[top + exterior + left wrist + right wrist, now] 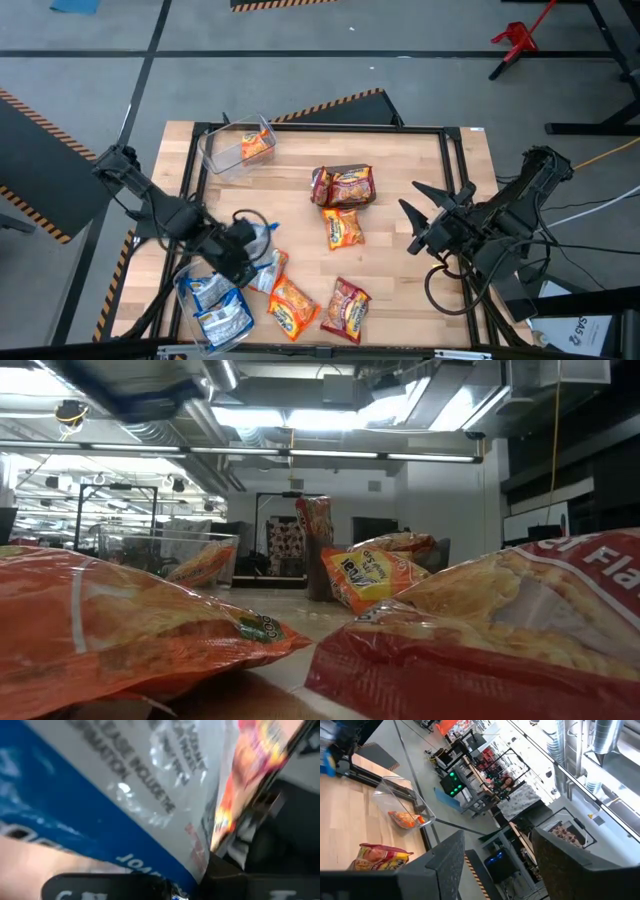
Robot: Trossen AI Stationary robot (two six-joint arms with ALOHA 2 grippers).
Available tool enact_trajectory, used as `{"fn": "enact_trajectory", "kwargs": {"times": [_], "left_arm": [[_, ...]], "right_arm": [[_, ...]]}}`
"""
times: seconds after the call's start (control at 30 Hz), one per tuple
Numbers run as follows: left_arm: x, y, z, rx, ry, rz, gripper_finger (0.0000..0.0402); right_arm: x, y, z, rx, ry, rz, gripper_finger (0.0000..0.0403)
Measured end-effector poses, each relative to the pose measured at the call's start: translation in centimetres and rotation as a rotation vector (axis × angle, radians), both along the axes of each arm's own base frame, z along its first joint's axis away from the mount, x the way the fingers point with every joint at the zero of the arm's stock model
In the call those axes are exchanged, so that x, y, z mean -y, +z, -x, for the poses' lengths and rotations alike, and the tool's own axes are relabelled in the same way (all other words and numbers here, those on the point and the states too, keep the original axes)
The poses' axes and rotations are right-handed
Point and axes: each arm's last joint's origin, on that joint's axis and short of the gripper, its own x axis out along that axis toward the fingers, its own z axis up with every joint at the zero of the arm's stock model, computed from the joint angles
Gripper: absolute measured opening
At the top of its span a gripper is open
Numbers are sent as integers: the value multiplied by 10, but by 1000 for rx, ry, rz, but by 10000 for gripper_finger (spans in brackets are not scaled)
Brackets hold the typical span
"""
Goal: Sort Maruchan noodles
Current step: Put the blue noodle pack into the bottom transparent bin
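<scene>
My left gripper (250,243) is over the table's near left and is shut on a blue-and-white noodle packet (263,234), which fills the left wrist view (100,795). My right gripper (420,215) hangs open near the table's right edge, with nothing between its fingers (495,870). Loose on the table lie red packets (343,185), an orange packet (343,228), another orange one (292,305) and a red one (345,305). A clear bin (192,293) at the near left holds blue-and-white packets. A second clear bin (220,160) at the far left holds an orange packet (255,145). My left gripper pinches the blue-and-white packet by its edge (170,877) between its two fingers, which slant down from the table's left. The packet spreads out past the fingers, close before the wrist camera. The arm hides whether any part of it rests on the table.
A pale packet (268,270) lies just right of my left gripper, beside the near-left bin. A black frame (320,127) runs around the wooden top. In the low view an orange packet (120,625) and a red one (500,640) lie close to the near edge.
</scene>
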Motion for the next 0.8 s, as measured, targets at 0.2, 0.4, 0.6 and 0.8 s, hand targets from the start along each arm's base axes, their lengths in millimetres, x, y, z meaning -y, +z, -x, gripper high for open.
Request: {"fn": "enact_trajectory", "kwargs": {"times": [0.2, 0.4, 0.6, 0.8], "left_arm": [[12, -4, 21, -263, -5, 175, 14], [18, -6, 36, -478, -14, 277, 14], [20, -6, 47, -598, -19, 296, 14], [20, -7, 57, -713, -24, 280, 14]], "right_arm": [[1, 0, -1, 3, -7, -4, 218], [4, -1, -4, 5, 10, -25, 218], [9, -5, -8, -2, 11, -38, 218], [13, -11, -9, -12, 16, -62, 218]]}}
